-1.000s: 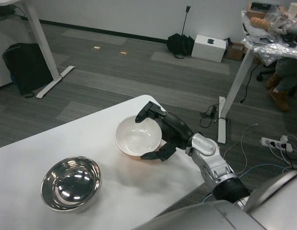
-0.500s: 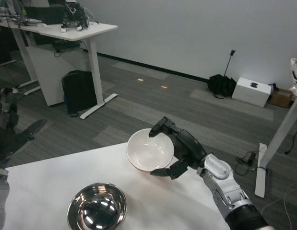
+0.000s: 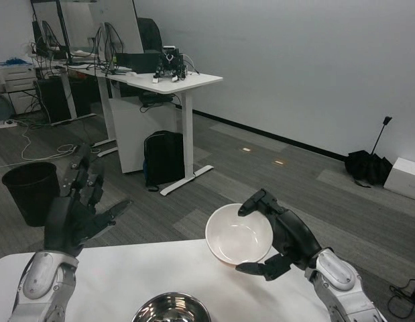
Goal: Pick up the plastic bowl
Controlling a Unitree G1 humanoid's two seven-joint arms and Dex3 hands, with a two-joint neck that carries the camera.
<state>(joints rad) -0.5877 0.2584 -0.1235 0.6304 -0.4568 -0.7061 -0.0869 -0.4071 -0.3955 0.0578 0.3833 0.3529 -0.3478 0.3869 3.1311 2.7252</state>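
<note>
White plastic bowl (image 3: 239, 235), black right hand (image 3: 282, 236), silver metal bowl (image 3: 171, 309)

Cameras: one, head view; no second view to share ground with.
Position: mounted at the robot's head, above the near edge of the white bench (image 3: 106, 275).
Facing: forward and slightly down; only a strip of bench fills the bottom, the room beyond takes most of the picture.
Nearness: close to the left robot hand (image 3: 76, 215) at lower left and the right robot hand (image 3: 281, 235) at lower right; far wall and white desk (image 3: 168, 82) lie well back.
</note>
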